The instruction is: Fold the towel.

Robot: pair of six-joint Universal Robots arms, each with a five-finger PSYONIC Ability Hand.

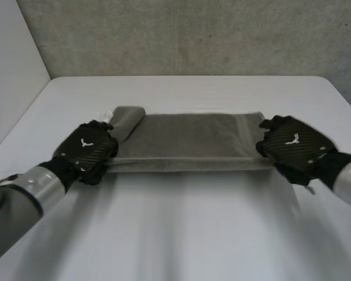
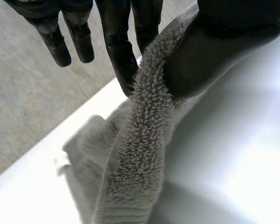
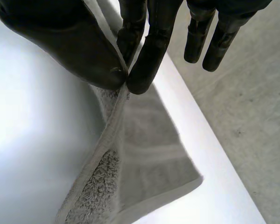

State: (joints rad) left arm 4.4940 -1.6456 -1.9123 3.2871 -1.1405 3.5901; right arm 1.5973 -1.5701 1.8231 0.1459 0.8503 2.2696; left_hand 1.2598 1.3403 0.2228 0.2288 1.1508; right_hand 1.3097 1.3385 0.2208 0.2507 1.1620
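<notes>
Head view: one grey towel [image 1: 187, 140] lies spread across the middle of the white table [image 1: 193, 234], its left end bunched. Two hands: left hand [image 1: 86, 151] at the towel's left end, right hand [image 1: 292, 145] at its right end.

Left wrist view: thumb and fingers [image 2: 123, 70] pinch the raised looped-pile edge.

Right wrist view: thumb and fingers pinch the hemmed edge.

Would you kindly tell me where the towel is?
In the head view, the towel stretches across the middle of the table, with the left hand pinching its left end and the right hand its right end.
</notes>
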